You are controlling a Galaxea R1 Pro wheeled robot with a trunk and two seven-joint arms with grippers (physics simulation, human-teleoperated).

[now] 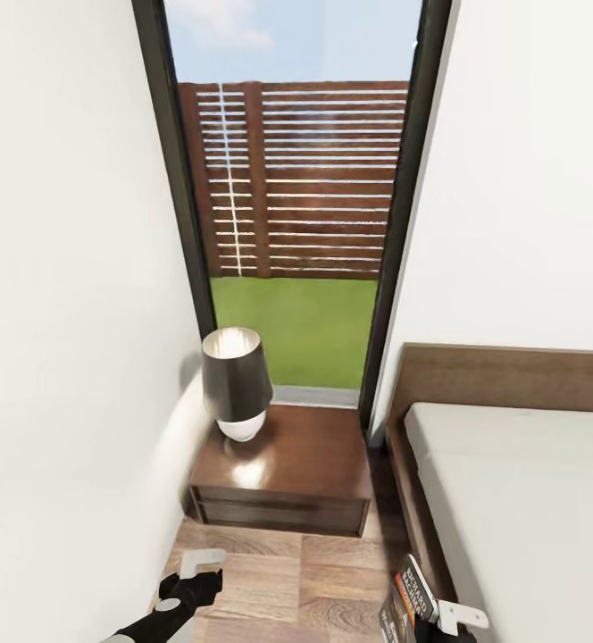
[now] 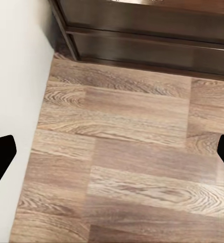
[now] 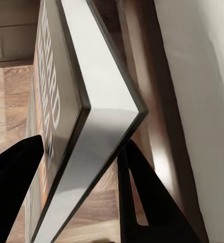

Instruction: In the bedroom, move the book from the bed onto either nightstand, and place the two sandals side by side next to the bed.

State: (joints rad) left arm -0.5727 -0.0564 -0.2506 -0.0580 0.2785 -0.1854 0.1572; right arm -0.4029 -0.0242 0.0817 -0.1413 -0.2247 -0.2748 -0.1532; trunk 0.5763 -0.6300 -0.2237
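Note:
My right gripper (image 1: 427, 622) is shut on the book (image 1: 409, 591), a dark grey paperback with an orange band, held low over the floor beside the bed (image 1: 520, 500). In the right wrist view the book (image 3: 91, 116) stands edge-on between both black fingers (image 3: 142, 202), with the bed frame close behind it. The dark brown nightstand (image 1: 288, 473) stands ahead between the wall and the bed. My left gripper (image 1: 192, 579) hangs open over the plank floor in front of the nightstand (image 2: 142, 30). The sandals are out of view.
A lamp (image 1: 236, 379) with a dark shade occupies the left part of the nightstand's top. A white wall (image 1: 64, 357) runs close along the left, and a tall window (image 1: 296, 223) is behind the nightstand. Wood-plank floor (image 1: 288, 580) lies between me and the nightstand.

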